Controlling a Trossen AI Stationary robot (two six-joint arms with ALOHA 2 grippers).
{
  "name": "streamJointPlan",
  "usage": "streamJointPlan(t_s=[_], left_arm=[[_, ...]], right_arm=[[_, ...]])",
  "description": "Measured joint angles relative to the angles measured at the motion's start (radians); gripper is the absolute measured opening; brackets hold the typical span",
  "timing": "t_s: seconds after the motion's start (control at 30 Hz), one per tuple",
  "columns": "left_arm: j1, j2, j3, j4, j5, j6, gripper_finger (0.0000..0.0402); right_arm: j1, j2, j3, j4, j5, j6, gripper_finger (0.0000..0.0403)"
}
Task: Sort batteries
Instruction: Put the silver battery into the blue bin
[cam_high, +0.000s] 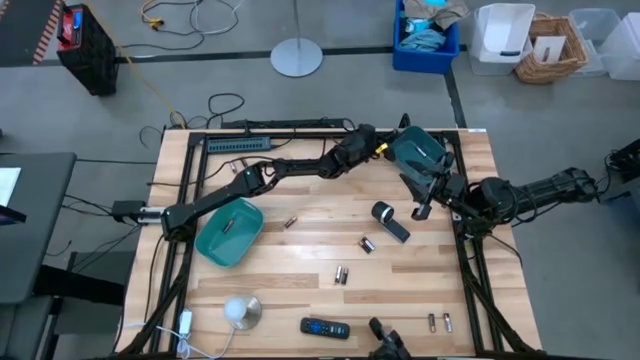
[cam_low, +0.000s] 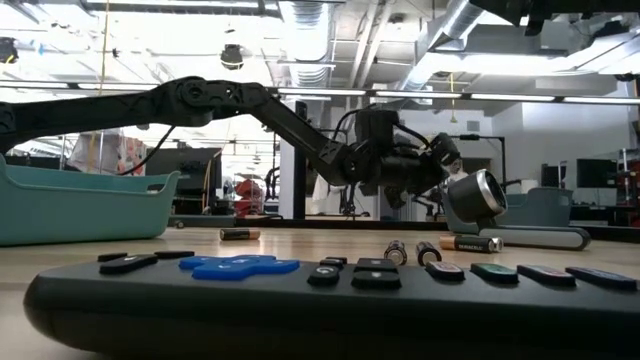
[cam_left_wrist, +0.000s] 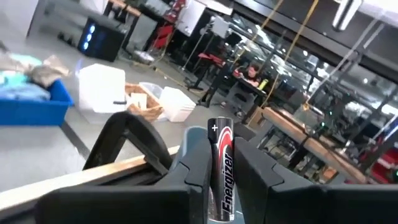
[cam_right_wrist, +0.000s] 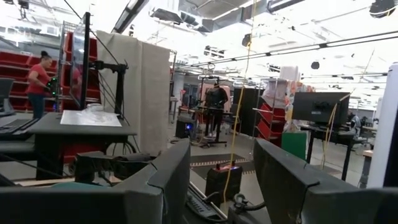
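While my left pincer (cam_left_wrist: 221, 186) is clamped on one battery (cam_left_wrist: 219, 168) above the far teal bin (cam_high: 418, 152), my right pincer (cam_right_wrist: 214, 180) waits apart, empty. I judge most work remains: loose batteries (cam_high: 341, 274) lie across the surface (cam_high: 300, 300).

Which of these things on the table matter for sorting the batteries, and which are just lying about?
For the job:
- battery clamped in the left pincer
- loose batteries, e.g., pair, pair
- teal bins and, probably for sorting

Lying about:
- remote control
- black cylinder
- white dome-shaped object
- right pincer, open, holding nothing
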Motion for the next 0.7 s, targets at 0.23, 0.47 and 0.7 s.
streamJointPlan(t_s=[0.23,0.47,0.7], left_arm=[[-0.004,0.000,0.000,-0.073,-0.002,-0.050,0.0048],[-0.006,0.000,0.001,-0.033,-0.005,-0.018,0.0050],[-0.006,0.000,0.001,-0.052,-0.006,-0.015,0.0051]], right_arm=[[-0.013,0.000,0.000,0.000,0.000,-0.005,0.0191],[-0.013,0.000,0.000,0.003,0.000,-0.011,0.0191],[-0.013,0.000,0.000,0.003,0.000,-0.011,0.0191]])
